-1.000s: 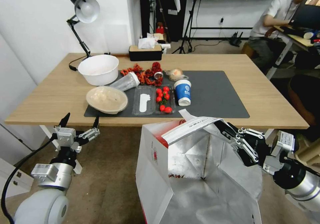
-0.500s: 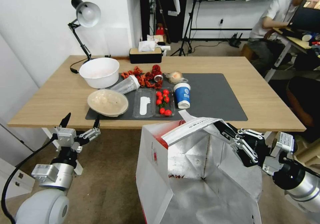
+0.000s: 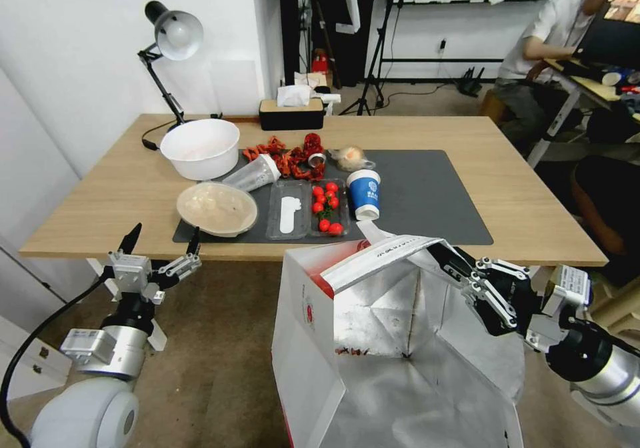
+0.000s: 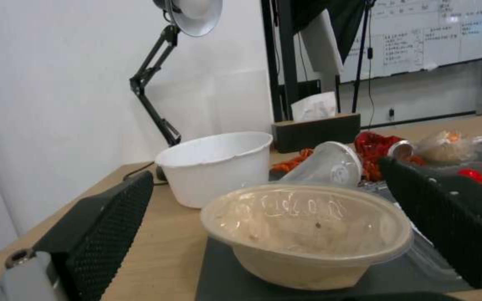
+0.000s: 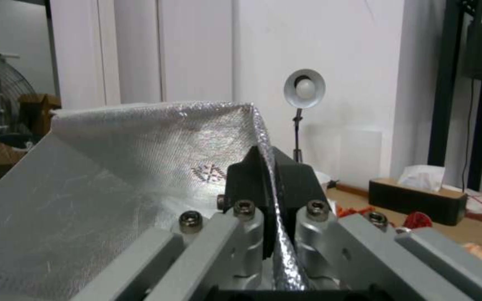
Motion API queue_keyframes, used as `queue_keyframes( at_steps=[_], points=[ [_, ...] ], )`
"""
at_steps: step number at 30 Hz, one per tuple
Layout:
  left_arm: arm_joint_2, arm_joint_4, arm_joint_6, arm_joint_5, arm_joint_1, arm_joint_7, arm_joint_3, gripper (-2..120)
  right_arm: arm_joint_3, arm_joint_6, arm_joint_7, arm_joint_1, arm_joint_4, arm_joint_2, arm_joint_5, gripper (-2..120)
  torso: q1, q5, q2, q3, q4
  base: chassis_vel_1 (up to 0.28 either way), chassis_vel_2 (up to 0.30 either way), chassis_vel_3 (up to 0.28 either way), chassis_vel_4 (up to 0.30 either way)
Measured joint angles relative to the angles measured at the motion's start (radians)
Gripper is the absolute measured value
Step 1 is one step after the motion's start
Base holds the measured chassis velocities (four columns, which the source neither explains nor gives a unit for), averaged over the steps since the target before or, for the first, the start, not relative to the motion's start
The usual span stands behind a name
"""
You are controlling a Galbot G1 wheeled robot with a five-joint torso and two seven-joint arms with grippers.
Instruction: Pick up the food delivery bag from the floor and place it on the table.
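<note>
Black-tipped fingers of your left tool stand spread wide with nothing between them, lower left of the frame, just below the near edge of the surface. At bottom centre the food delivery bag gapes open, foil lining showing, in front of that edge. Lower right, your right tool is clamped on the bag's upper rim.

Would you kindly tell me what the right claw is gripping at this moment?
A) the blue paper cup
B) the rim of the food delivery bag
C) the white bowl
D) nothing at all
B: the right claw is shut on the foil-lined rim of the food delivery bag, with the rim pinched between its fingers in the right wrist view.
</note>
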Motion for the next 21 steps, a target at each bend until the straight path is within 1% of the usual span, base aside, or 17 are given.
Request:
queue_keyframes(
  at_steps=[7, 11, 12, 15, 16, 17, 19, 20, 21],
  points=[
    [0.000, 0.003, -0.003, 0.001, 0.001, -0.002, -0.003, 100, -0.007, -0.007, 0.018, 0.015, 0.004, -0.006, 0.035, 0, -0.002, 0.0000, -0.003, -0.002, 0.0001, 0.000, 0.000, 0.000, 0.000],
    [0.002, 0.007, -0.007, 0.001, 0.002, -0.003, -0.008, 100, -0.022, 0.004, 0.087, 0.030, 0.017, -0.016, 0.091, 0, -0.002, 0.0000, -0.005, -0.003, 0.0001, 0.000, 0.000, 0.000, 0.000],
    [0.002, 0.007, -0.007, 0.001, 0.002, -0.003, -0.008, 100, -0.022, 0.004, 0.087, 0.030, 0.017, -0.016, 0.091, 0, -0.002, 0.0000, -0.005, -0.003, 0.0001, 0.000, 0.000, 0.000, 0.000],
    [0.002, 0.008, -0.007, 0.005, -0.002, -0.004, 0.000, 100, -0.040, 0.046, 0.236, 0.054, 0.037, -0.025, 0.124, 0, -0.003, 0.0000, -0.006, -0.004, 0.0004, 0.000, 0.000, 0.000, 0.000],
    [0.002, 0.008, -0.007, 0.005, -0.002, -0.004, 0.000, 100, -0.040, 0.046, 0.236, 0.054, 0.037, -0.025, 0.124, 0, -0.003, 0.0000, -0.006, -0.004, 0.0004, 0.000, 0.000, 0.000, 0.000],
    [0.003, 0.009, -0.007, 0.006, -0.006, -0.004, 0.005, 100, -0.041, 0.057, 0.271, 0.057, 0.042, -0.025, 0.126, 0, -0.003, 0.0000, -0.007, -0.004, 0.0004, 0.000, 0.000, 0.000, 0.000],
    [0.007, 0.014, -0.005, 0.009, -0.014, -0.003, 0.017, 100, -0.044, 0.080, 0.381, 0.069, 0.054, -0.026, 0.133, 0, -0.003, 0.0000, -0.007, -0.004, -0.0002, 0.000, 0.000, 0.000, 0.000],
    [0.011, 0.018, -0.004, 0.011, -0.017, -0.003, 0.024, 100, -0.046, 0.087, 0.444, 0.078, 0.062, -0.027, 0.140, 0, -0.004, 0.0000, -0.008, -0.004, 0.0000, 0.000, 0.000, 0.000, 0.000],
    [0.011, 0.018, -0.004, 0.011, -0.017, -0.003, 0.024, 100, -0.046, 0.087, 0.444, 0.078, 0.062, -0.027, 0.140, 0, -0.004, 0.0000, -0.008, -0.004, 0.0000, 0.000, 0.000, 0.000, 0.000]
  ],
)
